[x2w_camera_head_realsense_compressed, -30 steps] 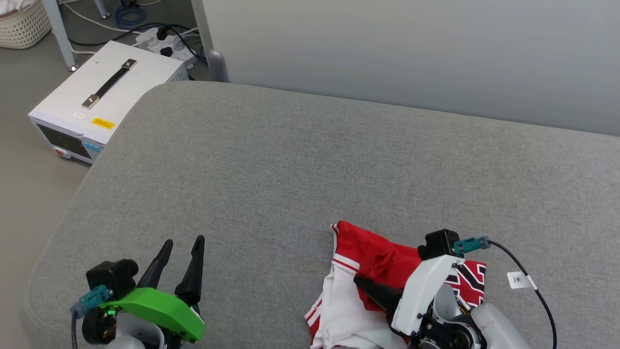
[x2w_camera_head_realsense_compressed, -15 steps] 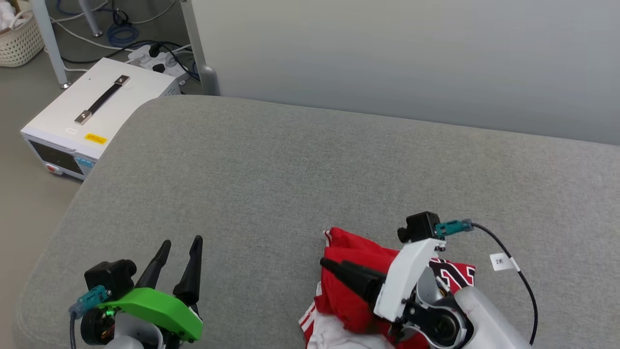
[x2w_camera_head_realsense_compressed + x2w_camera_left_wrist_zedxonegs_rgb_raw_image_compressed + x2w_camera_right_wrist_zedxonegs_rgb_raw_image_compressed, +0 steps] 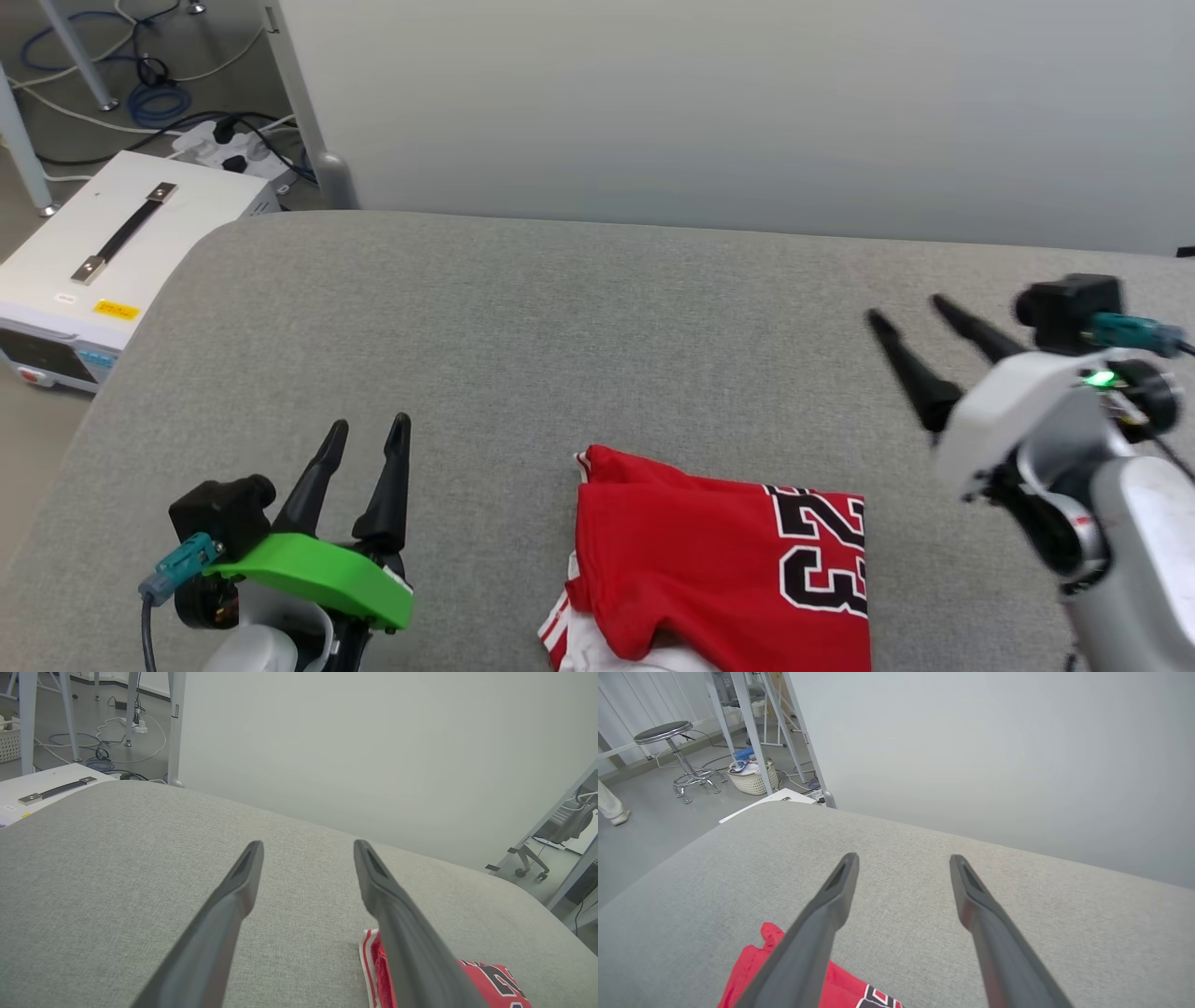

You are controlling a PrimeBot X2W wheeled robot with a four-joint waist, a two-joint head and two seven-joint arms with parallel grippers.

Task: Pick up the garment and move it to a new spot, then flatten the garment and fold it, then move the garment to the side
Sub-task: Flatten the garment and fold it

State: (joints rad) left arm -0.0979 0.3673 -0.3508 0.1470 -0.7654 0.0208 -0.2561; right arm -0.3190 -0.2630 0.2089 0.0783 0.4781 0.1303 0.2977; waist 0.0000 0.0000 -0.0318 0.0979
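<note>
At the far left a white box (image 3: 112, 252) with a black handle sits on the floor beside the grey cushion (image 3: 523, 317), a power strip (image 3: 219, 147) and cables behind it and a metal post (image 3: 327, 175) at the edge of the wall (image 3: 747, 103). The left gripper (image 3: 370, 422) hovers over the cushion's near left part, fingers spread and empty, and to its right the garment (image 3: 709, 560) lies folded on the cushion, red side up, its black-and-white number at the right end. Further right the right gripper (image 3: 905, 308) hangs above bare cushion, apart from the garment, fingers parted and empty.
</note>
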